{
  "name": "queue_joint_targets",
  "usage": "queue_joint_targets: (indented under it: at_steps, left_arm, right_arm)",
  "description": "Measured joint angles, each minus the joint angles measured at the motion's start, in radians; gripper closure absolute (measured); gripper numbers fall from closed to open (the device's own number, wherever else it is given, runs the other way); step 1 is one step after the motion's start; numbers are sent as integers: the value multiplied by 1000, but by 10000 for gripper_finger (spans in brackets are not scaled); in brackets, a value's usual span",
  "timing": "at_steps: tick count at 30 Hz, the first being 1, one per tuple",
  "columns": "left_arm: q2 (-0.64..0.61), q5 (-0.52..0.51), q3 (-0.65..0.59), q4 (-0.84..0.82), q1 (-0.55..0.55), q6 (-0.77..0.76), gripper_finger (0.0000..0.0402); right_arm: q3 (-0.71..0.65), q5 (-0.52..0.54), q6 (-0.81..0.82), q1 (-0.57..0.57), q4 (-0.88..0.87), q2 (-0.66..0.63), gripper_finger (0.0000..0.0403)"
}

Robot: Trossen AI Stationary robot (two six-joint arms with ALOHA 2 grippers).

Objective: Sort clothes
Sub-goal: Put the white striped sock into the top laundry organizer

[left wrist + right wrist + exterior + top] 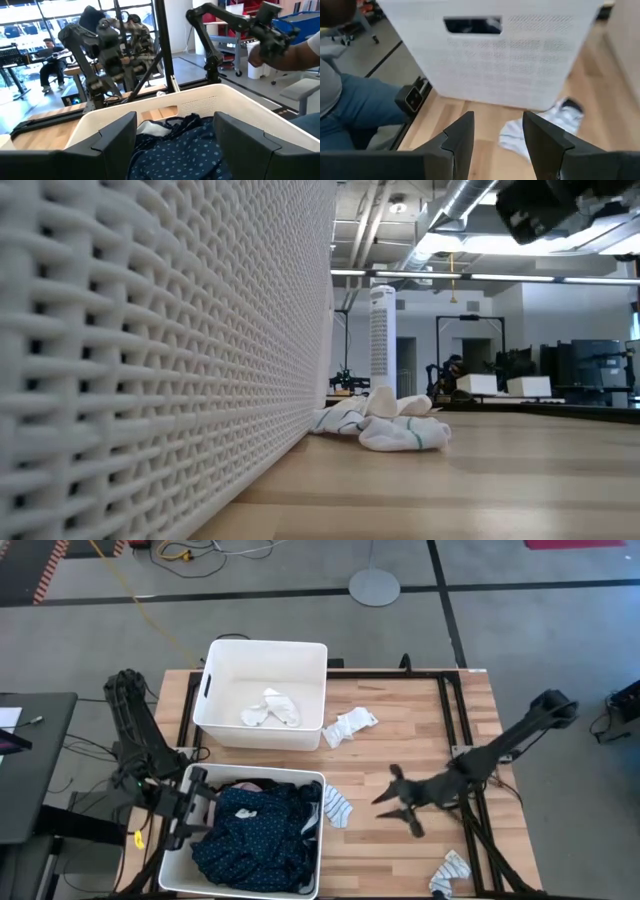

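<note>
Your right claw [400, 802] open, empty, above tabletop [400, 740] near striped sock [337, 806]. Your left claw [190, 808] open over navy dotted piece [255, 830] in bin [317, 840]. No legible writing.

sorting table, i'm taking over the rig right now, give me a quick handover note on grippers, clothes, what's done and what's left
Left gripper: open, empty, at the near bin's left rim.
Right gripper: open, empty, above the table, pointed at the striped sock beside the near bin.
Near bin: navy dotted piece on top of other dark clothes.
Far bin: white socks inside.
Done: large garments and some socks binned.
Left: three socks on the table, namely the striped sock, a white one by the far bin, and one at the near right edge.
</note>
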Motion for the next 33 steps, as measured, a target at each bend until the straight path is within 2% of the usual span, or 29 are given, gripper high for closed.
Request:
queue_joint_targets:
  at_steps: [3, 7, 11, 17, 21, 25, 29, 33]
  left_arm:
    - [20, -1, 0, 35, 0, 15, 143]
    - [49, -1, 0, 86, 0, 28, 143]
    - [69, -1, 0, 99, 0, 25, 143]
    - [86, 0, 0, 101, 0, 22, 143]
    - [105, 0, 0, 110, 0, 25, 143]
    - [115, 0, 0, 128, 0, 30, 143]
    - [115, 0, 0, 130, 0, 33, 143]
    - [115, 0, 0, 139, 1, 33, 143]
  right_arm:
    - [17, 0, 52, 29, 42, 113, 219]
    - [78, -35, 243, 98, -108, 204, 219]
    - [160, -86, 492, 207, -299, 232, 219]
    - [235, -92, 858, 396, -503, 222, 219]
    - [235, -92, 1095, 508, -538, 265, 219]
    - [234, -93, 1264, 593, -541, 316, 219]
    - [234, -93, 1357, 644, -517, 367, 219]
    - [235, -101, 1376, 664, -450, 408, 219]
